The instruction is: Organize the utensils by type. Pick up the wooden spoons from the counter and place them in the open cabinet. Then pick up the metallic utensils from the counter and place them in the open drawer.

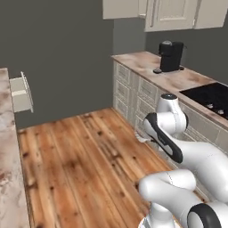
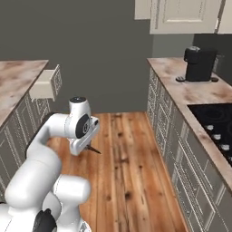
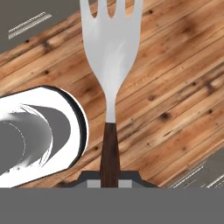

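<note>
Fork with silvery head and dark handle is pinched by gripper, held above wooden floor.

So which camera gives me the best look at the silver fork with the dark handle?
The hand view: the silver fork with the dark handle runs up its middle, tines and handle clear, above the wooden floor. The right base view shows just a thin dark sliver at the gripper. In the left base view I cannot make it out.

I see a silvery-white metal fork with a dark brown handle, over a warm orange-brown plank floor; mottled reddish-brown and cream stone tabletop, black coffee machine
</note>
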